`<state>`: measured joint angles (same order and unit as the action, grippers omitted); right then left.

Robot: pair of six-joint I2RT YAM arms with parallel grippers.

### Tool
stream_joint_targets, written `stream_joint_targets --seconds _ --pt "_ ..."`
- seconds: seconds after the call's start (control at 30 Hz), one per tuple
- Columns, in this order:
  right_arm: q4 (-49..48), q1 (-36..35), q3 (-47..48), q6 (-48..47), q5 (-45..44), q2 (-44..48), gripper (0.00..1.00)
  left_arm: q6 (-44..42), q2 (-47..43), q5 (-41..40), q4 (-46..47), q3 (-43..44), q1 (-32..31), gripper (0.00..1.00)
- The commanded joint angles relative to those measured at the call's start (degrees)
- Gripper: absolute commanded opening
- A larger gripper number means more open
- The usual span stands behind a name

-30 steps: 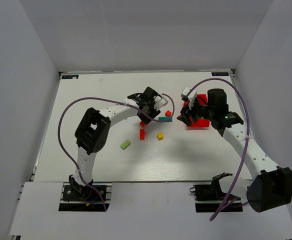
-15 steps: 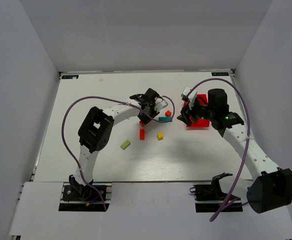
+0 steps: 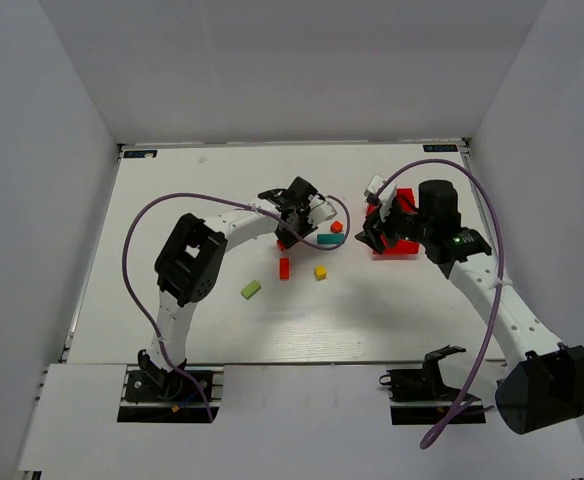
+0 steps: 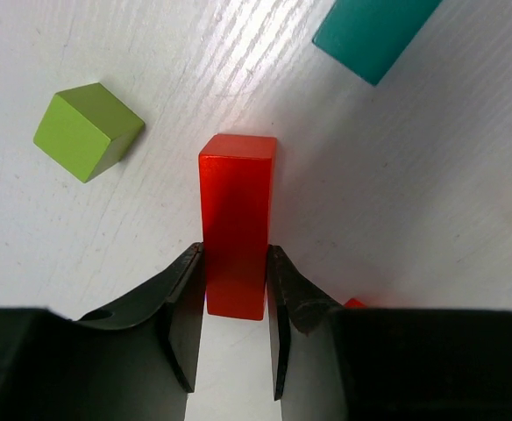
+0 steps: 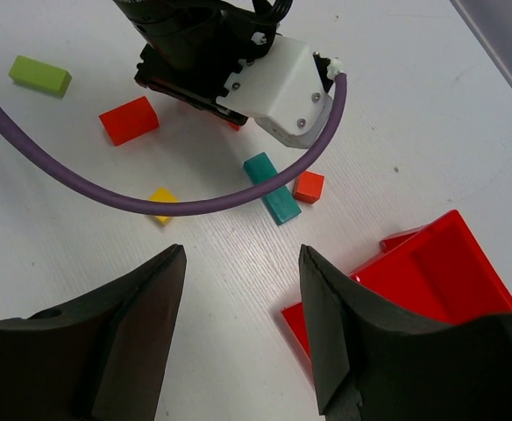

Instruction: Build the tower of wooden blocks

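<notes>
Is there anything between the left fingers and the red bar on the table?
Nothing visible does. The red bar sits between the left gripper's fingers, both against its sides. The lime green block and teal bar lie apart, farther off.

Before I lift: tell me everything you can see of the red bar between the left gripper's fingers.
The red bar is a plain painted wooden block, long, square-ended and unmarked. Its near end sits between the fingers of the left gripper, both pads pressed to its long sides. The far end juts out past them over the white table. A lime green block and a teal bar lie apart from it.
</notes>
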<state>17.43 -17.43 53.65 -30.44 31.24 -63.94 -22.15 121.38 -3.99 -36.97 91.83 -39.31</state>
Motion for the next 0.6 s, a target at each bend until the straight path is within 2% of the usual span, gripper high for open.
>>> stream_joint_targets --seconds 0.0,0.17,0.37,0.57 --pt "-1.7 -0.32 -0.21 0.03 0.75 1.89 0.6 -5.79 -4.93 0.64 2.6 -2.18 0.64 0.0" --pt "-1.44 -0.15 -0.3 -0.15 1.36 2.59 0.6 -9.92 -6.25 2.93 0.95 -0.61 0.64 0.0" --pt "-1.35 -0.24 -0.39 -0.33 1.98 3.38 0.62 -16.68 -6.25 11.26 -3.36 2.64 1.17 0.0" --pt "-1.0 -0.24 -0.74 -0.59 2.5 3.83 0.62 -22.84 -6.25 15.4 -6.62 5.99 2.22 0.0"
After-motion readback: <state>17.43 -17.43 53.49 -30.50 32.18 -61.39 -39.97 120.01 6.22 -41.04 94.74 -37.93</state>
